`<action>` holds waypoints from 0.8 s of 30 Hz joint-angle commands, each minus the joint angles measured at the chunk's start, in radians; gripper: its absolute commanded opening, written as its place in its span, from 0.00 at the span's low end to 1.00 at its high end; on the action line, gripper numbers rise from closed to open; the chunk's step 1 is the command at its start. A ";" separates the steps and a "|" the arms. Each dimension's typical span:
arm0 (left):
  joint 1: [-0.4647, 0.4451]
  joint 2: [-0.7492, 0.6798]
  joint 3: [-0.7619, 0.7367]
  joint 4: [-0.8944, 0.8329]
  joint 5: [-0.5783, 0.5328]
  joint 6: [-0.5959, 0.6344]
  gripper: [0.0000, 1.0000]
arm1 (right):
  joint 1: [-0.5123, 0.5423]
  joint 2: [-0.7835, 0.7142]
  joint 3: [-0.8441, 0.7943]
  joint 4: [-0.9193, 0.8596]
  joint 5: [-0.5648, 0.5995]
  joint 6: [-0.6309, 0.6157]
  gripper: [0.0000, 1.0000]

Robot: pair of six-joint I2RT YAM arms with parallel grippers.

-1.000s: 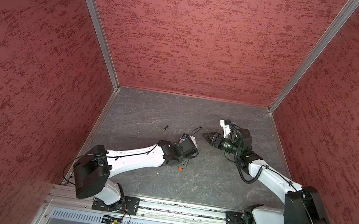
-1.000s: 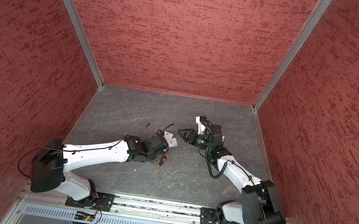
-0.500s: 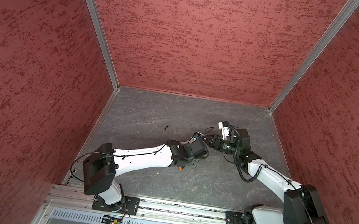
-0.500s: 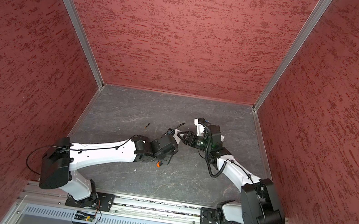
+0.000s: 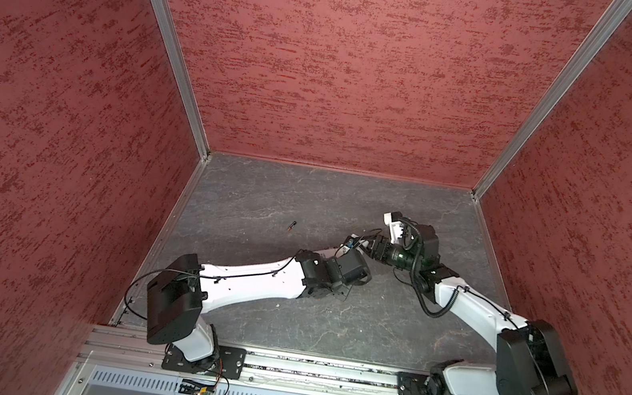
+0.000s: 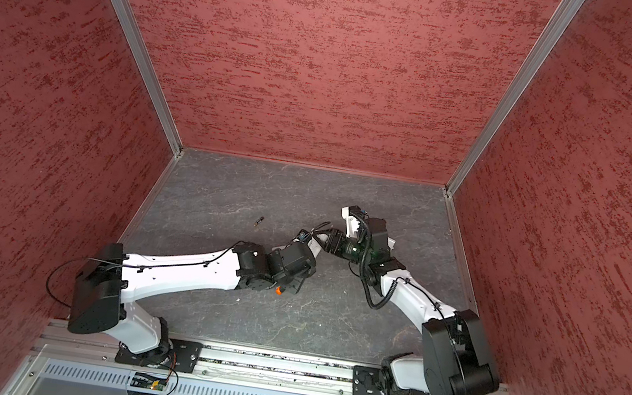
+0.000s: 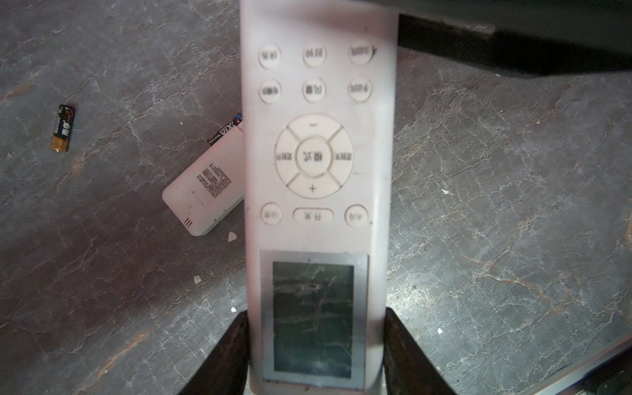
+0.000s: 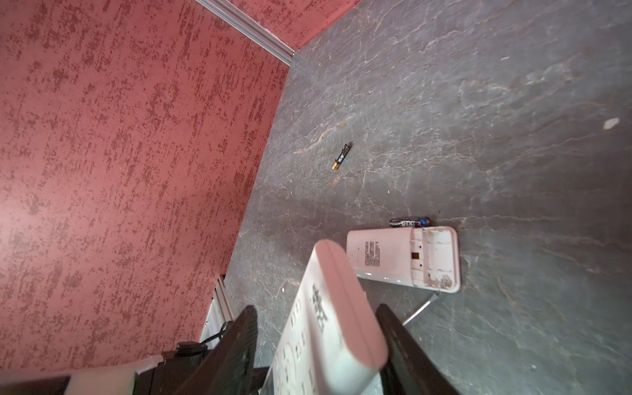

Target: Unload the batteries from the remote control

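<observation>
With the left tool [image 7: 314,313] clamped on the white rectangular plastic remote control [image 7: 314,154] and the right tool [image 8: 316,309] straddling its far end, whether clamped I cannot tell, opposing pulls could drop it.

- Held remote [image 7: 318,154]: both ends cut off by picture edges in left wrist view; button labels blurred, not legible.
- Same remote in right wrist view: surface blurred, part cut off by picture edge.
- Second remote [image 7: 205,184]: one end hidden behind held remote.
- Blue-ended battery [image 7: 227,131]: one end covered by held remote.
- Screwdriver [image 6: 277,290]: only orange speck seen in a top view, rest hidden under left arm [image 6: 189,277].
- Right gripper [image 8: 316,309]: finger contact with held remote not determinable.
- Gold-ended battery [image 5: 292,226]: print too small to be read.
</observation>
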 commanded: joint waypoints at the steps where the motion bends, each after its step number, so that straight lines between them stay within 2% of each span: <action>1: -0.006 -0.009 0.024 0.023 -0.022 0.018 0.25 | 0.006 0.015 0.025 0.067 -0.044 0.015 0.52; 10: -0.010 -0.011 0.034 0.046 -0.020 0.032 0.25 | 0.006 0.033 -0.004 0.108 -0.054 0.029 0.47; 12: -0.010 -0.010 0.038 0.044 -0.025 0.033 0.24 | 0.006 0.041 -0.007 0.124 -0.061 0.036 0.41; 19: -0.008 -0.018 0.036 0.040 -0.034 0.030 0.25 | 0.006 0.052 -0.010 0.151 -0.062 0.051 0.10; 24: 0.004 -0.036 0.024 0.051 -0.025 0.019 0.31 | 0.006 0.033 -0.018 0.152 -0.047 0.050 0.02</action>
